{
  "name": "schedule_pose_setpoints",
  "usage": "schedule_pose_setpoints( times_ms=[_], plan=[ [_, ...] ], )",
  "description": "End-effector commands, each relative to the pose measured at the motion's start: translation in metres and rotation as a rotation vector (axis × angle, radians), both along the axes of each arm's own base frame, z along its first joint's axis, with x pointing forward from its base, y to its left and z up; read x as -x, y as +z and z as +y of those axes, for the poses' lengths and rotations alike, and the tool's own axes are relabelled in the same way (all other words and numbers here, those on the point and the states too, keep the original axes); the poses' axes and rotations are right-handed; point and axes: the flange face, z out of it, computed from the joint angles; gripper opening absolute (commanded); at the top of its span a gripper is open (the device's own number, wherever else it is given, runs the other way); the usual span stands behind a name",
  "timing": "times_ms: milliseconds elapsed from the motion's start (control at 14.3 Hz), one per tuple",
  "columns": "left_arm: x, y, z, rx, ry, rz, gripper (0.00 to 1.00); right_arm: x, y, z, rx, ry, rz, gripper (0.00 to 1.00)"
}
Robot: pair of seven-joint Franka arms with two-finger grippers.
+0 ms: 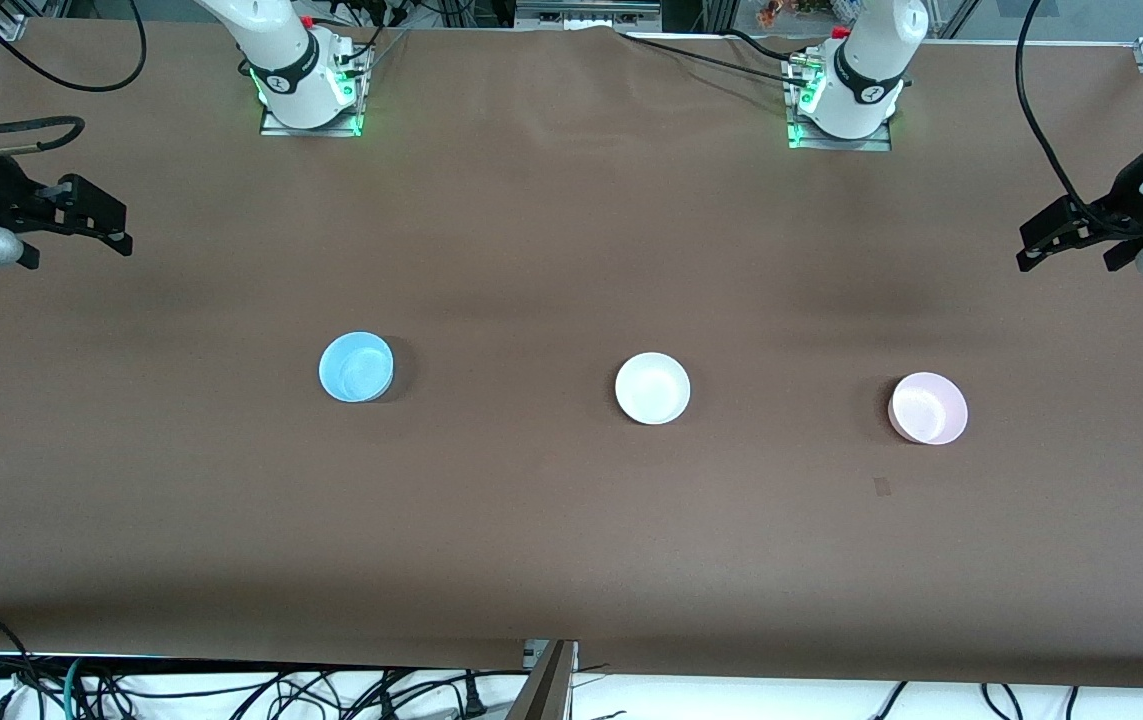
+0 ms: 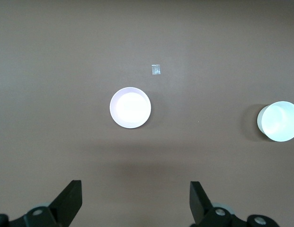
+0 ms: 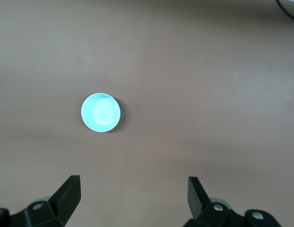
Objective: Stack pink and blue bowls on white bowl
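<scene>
Three small bowls stand apart in a row across the middle of the brown table. The light blue bowl [image 1: 356, 367] is toward the right arm's end, the white bowl [image 1: 652, 388] is in the middle, and the pale pink bowl [image 1: 928, 408] is toward the left arm's end. My left gripper [image 1: 1071, 255] is open and empty, high over the table's left-arm end. Its wrist view shows its open gripper [image 2: 136, 201], the pink bowl [image 2: 130, 107] and the white bowl [image 2: 278, 121]. My right gripper [image 1: 81, 245] is open and empty, high over the table's right-arm end. Its wrist view shows its open gripper [image 3: 134, 198] and the blue bowl [image 3: 101, 112].
A small piece of tape [image 1: 881, 487] lies on the table [image 1: 571, 560] nearer to the front camera than the pink bowl; it also shows in the left wrist view [image 2: 156, 70]. The arm bases [image 1: 306, 90] and cables line the table's edge farthest from the front camera.
</scene>
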Motion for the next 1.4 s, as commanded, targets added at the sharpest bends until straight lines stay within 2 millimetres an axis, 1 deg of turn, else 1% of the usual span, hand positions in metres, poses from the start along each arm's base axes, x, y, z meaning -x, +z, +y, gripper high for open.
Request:
schedule_pose_setpoints(
  times_ms=[0,629,769,1048,1328],
  plan=[
    [-0.004,0.004,0.001,0.012,-0.021,-0.003,1.0,0.003,0.005,-0.001,-0.008,0.0,0.0,1.0],
    [-0.004,0.004,0.0,0.016,-0.018,-0.002,1.0,0.003,0.005,-0.001,-0.008,0.0,0.0,1.0],
    [-0.005,0.0,0.0,0.018,-0.016,0.012,1.0,0.003,0.005,-0.001,-0.008,0.0,0.0,1.0],
    [-0.004,-0.001,0.001,0.017,-0.018,0.024,1.0,0.003,0.005,-0.001,-0.008,0.0,0.0,1.0],
    [-0.009,-0.018,0.002,0.024,-0.019,0.072,1.0,0.003,0.005,-0.001,-0.008,0.0,0.001,1.0]
  ],
)
